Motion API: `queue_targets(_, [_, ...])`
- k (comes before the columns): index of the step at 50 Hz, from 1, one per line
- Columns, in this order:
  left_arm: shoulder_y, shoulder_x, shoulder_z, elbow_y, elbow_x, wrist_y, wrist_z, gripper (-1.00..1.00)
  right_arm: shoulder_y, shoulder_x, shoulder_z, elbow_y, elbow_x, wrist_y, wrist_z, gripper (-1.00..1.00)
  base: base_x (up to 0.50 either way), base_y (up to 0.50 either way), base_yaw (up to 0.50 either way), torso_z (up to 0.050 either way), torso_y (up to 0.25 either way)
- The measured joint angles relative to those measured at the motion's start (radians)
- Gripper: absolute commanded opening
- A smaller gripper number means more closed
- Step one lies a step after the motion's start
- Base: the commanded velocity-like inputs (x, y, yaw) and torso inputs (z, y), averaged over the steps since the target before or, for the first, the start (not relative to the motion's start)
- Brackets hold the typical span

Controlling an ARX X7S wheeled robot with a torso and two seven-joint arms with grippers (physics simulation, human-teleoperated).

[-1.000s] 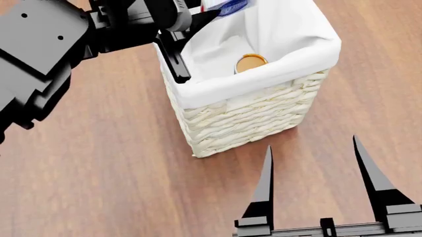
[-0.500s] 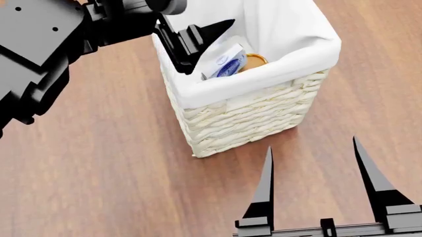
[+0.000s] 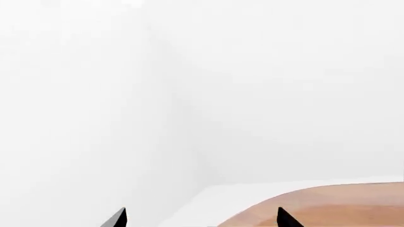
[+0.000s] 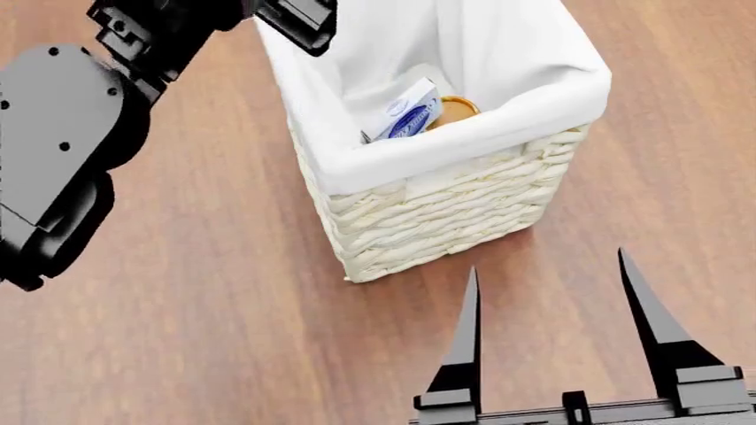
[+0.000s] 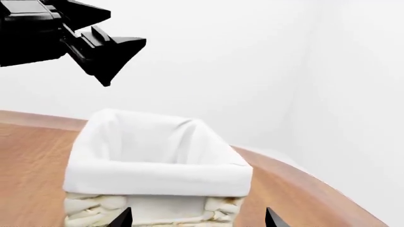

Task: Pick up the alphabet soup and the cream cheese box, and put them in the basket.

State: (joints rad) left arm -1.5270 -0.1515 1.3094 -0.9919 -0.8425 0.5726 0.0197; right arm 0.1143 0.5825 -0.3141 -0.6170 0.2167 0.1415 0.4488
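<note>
A small flat white cream cheese box [image 4: 408, 111] leans tilted inside the basket [image 4: 449, 208], resting against the white cloth liner [image 4: 520, 53] on the side nearer the left arm. Its face shows a blue oval logo; the lettering is too small to read. Just beside the box, touching or nearly touching it, a golden-orange round disc shows: the end of the alphabet soup [image 4: 459, 108] can, lying low in the basket with its label hidden from view.

The basket is a tall cream-white woven wicker one, standing upright on a brown wooden table [image 4: 201, 292], its liner folded over the rim.

In the head view, the left gripper [image 4: 296, 19] sits above the basket's far left corner, higher than the box and apart from it, holding nothing. Only part of it shows there; the left wrist view shows two dark fingertips [image 3: 117, 218] set apart, facing white wall and the table edge.

The right gripper [image 4: 546, 292] hangs near the robot, in front of the basket's near side and well apart from both items. Its two black pointed fingers are spread wide with nothing between them. In the right wrist view the basket [image 5: 158, 161] stands directly ahead, with the left gripper [image 5: 104, 52] above its rim.
</note>
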Motion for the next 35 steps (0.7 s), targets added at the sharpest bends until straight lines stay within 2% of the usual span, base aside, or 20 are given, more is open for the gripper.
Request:
queue_targets(7, [0.11, -0.135, 0.0, 0.31, 0.096, 0.051, -0.277, 1.0, 0.01, -0.013, -0.01, 0.02, 0.008, -0.013, -0.009, 1.0, 0.0, 0.0, 0.0, 0.0, 0.0])
queue_targets(15, [0.213, -0.263, 0.014, 0.589, 0.196, 0.075, -0.491, 1.0, 0.014, -0.028, -0.012, 0.039, 0.024, -0.033, -0.013, 1.0, 0.0, 0.0, 0.0, 0.0, 0.0])
queue_targets(26, [0.33, -0.416, 0.04, 0.906, 0.33, 0.072, -0.684, 1.0, 0.011, -0.046, -0.014, 0.062, 0.04, -0.062, -0.016, 1.0, 0.0, 0.0, 0.0, 0.0, 0.0])
queue_targets(35, [0.385, -0.482, 0.047, 1.046, 0.399, 0.07, -0.766, 1.0, 0.006, -0.053, -0.016, 0.069, 0.051, -0.072, -0.016, 1.0, 0.0, 0.0, 0.0, 0.0, 0.0])
